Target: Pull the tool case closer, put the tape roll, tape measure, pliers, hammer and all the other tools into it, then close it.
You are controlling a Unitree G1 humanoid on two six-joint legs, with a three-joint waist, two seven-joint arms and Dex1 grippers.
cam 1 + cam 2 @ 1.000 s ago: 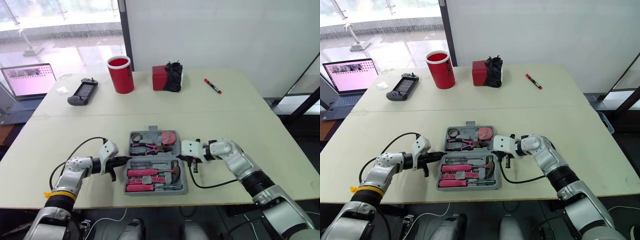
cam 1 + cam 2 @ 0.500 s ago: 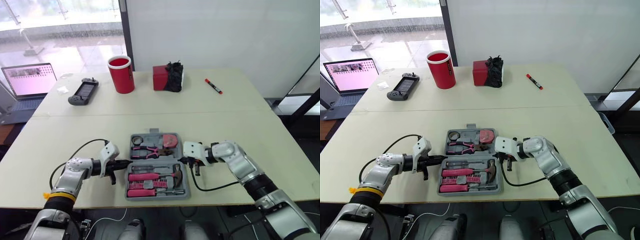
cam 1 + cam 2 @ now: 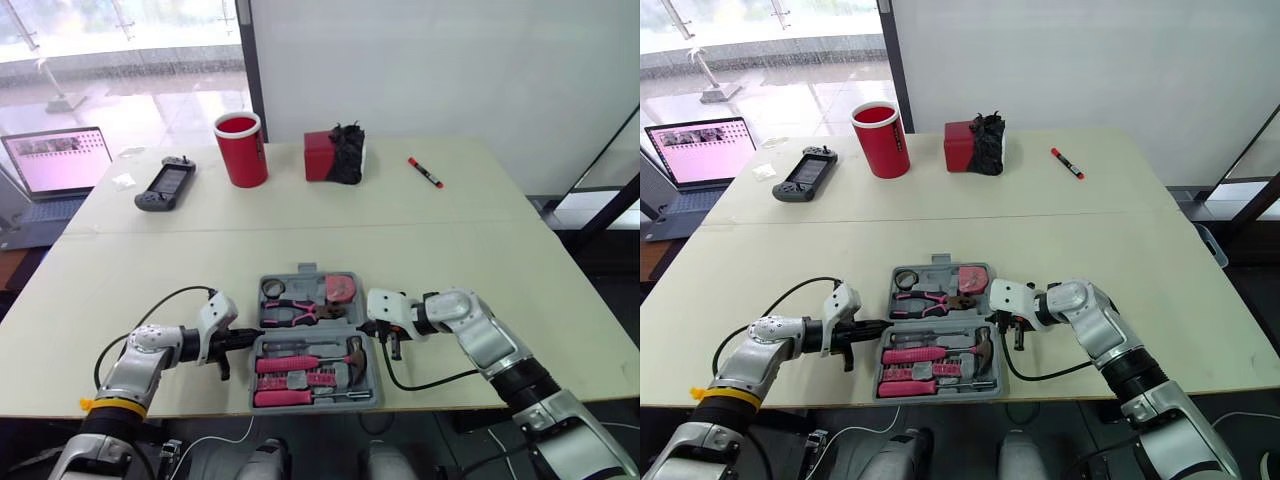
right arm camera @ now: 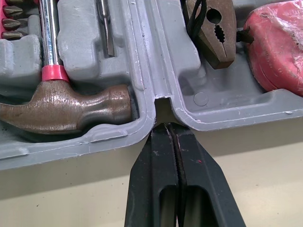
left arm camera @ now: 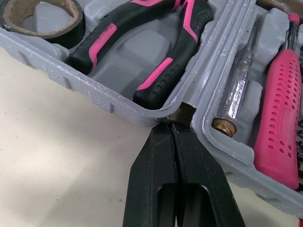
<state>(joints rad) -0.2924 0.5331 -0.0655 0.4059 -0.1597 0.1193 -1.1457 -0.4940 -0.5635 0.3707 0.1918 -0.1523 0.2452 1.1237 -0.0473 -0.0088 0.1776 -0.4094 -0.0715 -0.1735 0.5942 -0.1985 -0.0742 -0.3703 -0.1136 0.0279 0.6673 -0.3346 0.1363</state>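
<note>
Tool case [image 5: 118,101] lies open on the near tabletop [image 3: 450,230], tools seated inside. Left pincer [image 3: 250,338] and right pincer [image 3: 365,325] are both pressed together, tips set in the hinge notches at opposite ends — hinge axis runs straight between them.

— What stands behind the bench [image 3: 480,250]?
— A plain white wall [image 3: 450,70]. Left of it a dark post [image 3: 248,60], then a big window [image 3: 120,40] with daylight coming in.
— And the bench itself?
— Pale cream, with a seam [image 3: 300,229] running across it. Dark floor [image 3: 605,265] on the right.
</note>
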